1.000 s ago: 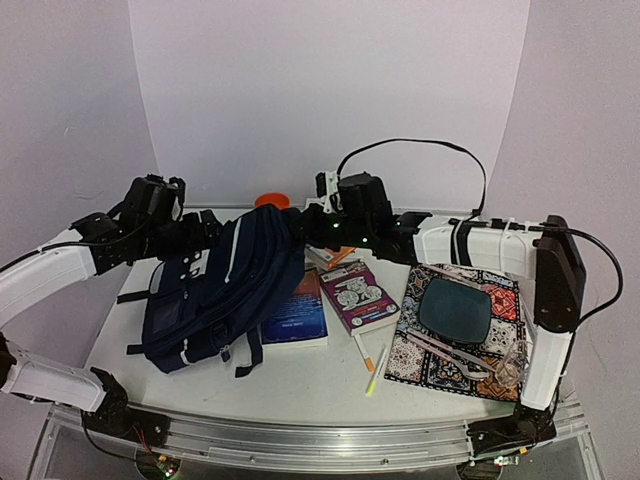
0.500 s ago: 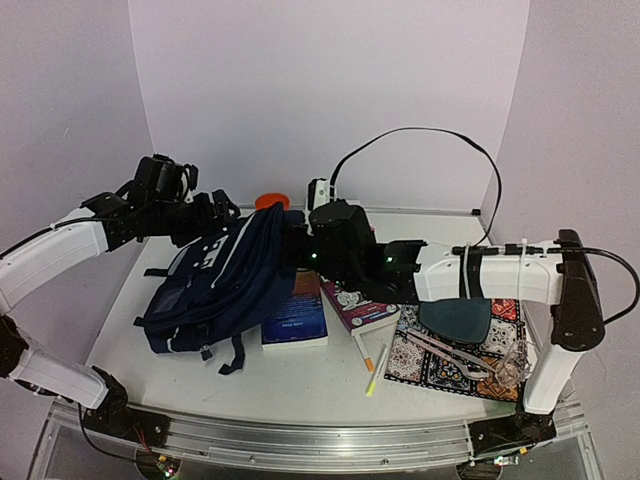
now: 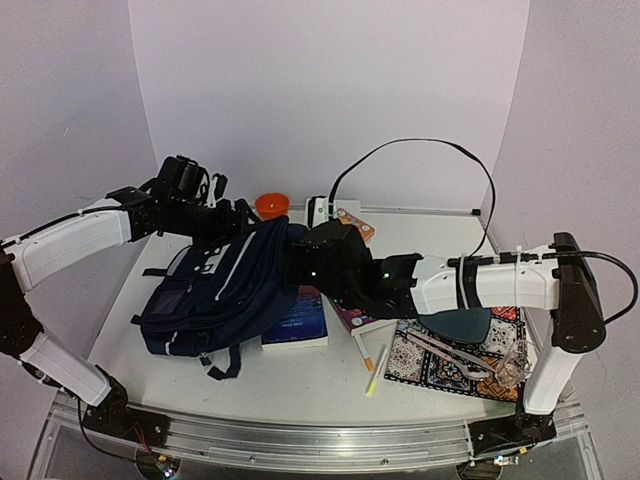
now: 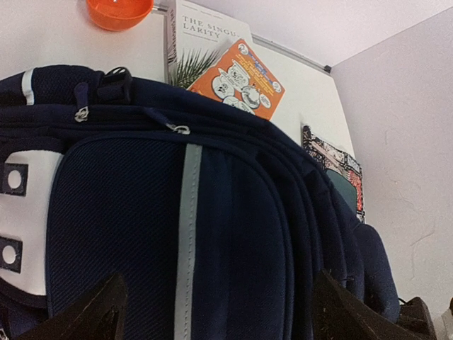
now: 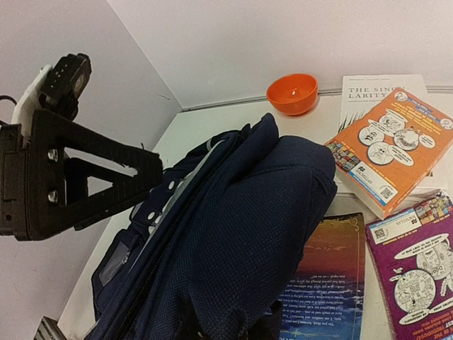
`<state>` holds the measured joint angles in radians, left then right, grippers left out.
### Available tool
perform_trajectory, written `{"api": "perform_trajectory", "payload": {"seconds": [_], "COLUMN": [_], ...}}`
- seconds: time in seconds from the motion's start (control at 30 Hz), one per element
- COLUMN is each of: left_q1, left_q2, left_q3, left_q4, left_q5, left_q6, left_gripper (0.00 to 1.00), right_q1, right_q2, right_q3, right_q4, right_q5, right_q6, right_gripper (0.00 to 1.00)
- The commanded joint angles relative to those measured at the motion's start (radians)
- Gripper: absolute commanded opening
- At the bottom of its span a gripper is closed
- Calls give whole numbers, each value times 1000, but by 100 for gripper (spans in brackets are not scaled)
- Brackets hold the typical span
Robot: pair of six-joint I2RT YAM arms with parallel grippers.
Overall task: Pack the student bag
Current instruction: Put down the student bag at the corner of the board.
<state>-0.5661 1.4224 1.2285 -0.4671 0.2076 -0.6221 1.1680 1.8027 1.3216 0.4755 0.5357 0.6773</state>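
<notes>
The student bag (image 3: 215,295) lies slumped on the table (image 3: 300,385), left of centre, with its right edge resting over a dark-covered book (image 3: 300,325). The left gripper (image 4: 219,319) hovers at the far end of the bag with its fingers (image 4: 92,312) spread wide to either side of the front panel, clamped on nothing. The right gripper (image 3: 305,262) sits against the bag's right side. Its own camera shows bunched navy fabric at the bottom edge but no clear fingers, so I cannot tell whether it is holding the cloth or how far it is open. The zip pulls (image 4: 178,129) seem to sit on closed tracks, so the bag probably has to be opened before anything goes in. The main risk is a poor grip, since wide fingers closing on loose fabric could pinch a fold and miss a pull. Tugging the bag could also drag the book beneath it, or push the orange bowl (image 3: 272,205) and the orange book (image 5: 386,152) just beyond its far end. The two arms are also working close together over the bag, so a careless sweep could knock them into each other.
</notes>
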Motion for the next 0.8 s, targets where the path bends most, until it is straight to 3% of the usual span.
{"api": "perform_trajectory", "payload": {"seconds": [0.0,0.27,0.53,0.77], "left_q1": [-16,-54,-109,-110], "left_q2": [36,84,75,-12], "left_q3": [49,6,-114,-250], "left_q4": [23,-40,-42,-40], "left_q5": [44,-41,-60,-116], "left_q6": [45,111,150,99], "left_gripper": [85,74,62,60], "right_q1": [13,13,14,3], "right_q2": [-29,-45,-82,-115], "right_q3": [25,-10,-75,-128], "right_q4": [115,100,24,-92], "right_q5": [14,-39,-173,-294], "right_q6": [-20,-1,6,-23], "right_gripper": [0,0,33,51]}}
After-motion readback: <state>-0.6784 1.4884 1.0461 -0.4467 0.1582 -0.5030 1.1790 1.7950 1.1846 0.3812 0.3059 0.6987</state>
